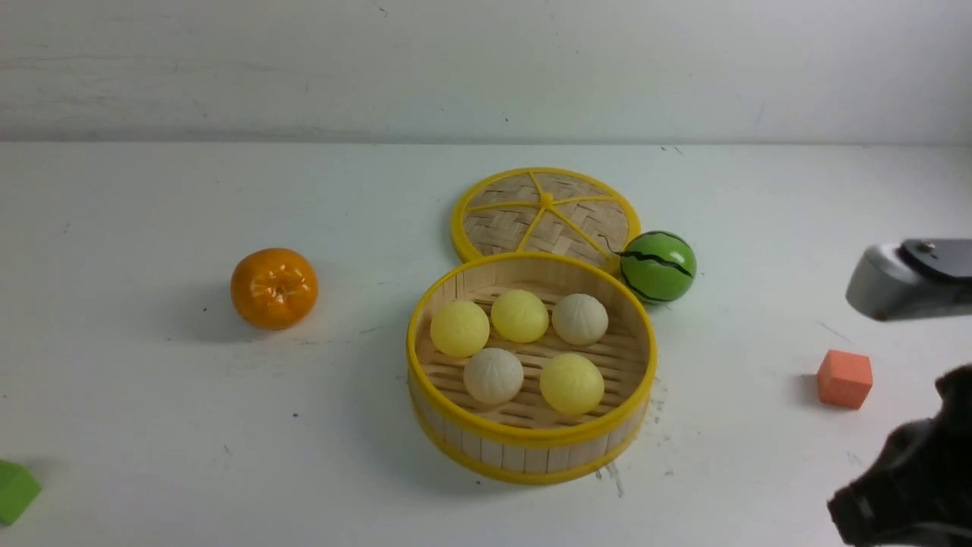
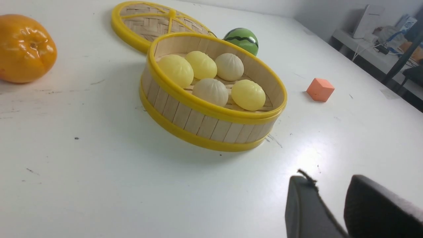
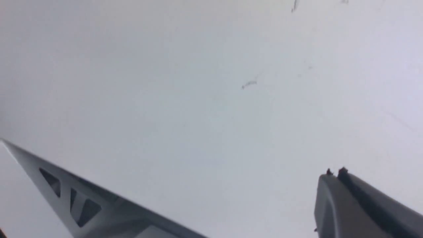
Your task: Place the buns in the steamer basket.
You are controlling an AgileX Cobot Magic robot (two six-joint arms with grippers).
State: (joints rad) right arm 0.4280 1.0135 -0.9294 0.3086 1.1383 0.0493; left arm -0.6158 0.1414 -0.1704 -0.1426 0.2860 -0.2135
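All five buns (image 1: 519, 315) sit inside the steamer basket (image 1: 531, 441) at the middle of the white tabletop (image 1: 152, 425): three pale yellow and two pleated off-white, resting close together on the slatted floor, with the woven lid (image 1: 545, 213) lying flat just behind the basket and the green striped ball (image 1: 657, 267) beside the lid's right edge. The orange (image 1: 274, 288) lies well apart to the left, the orange cube (image 1: 844, 378) to the right and a green block (image 1: 15, 491) at the near left corner. The left gripper (image 2: 333, 205) has its fingers (image 2: 305, 208) close together with only a narrow gap, grasping nothing, while the right gripper (image 3: 211, 198), off to the right of the basket, has its fingers (image 3: 357, 205) fully closed and empty over bare tabletop.
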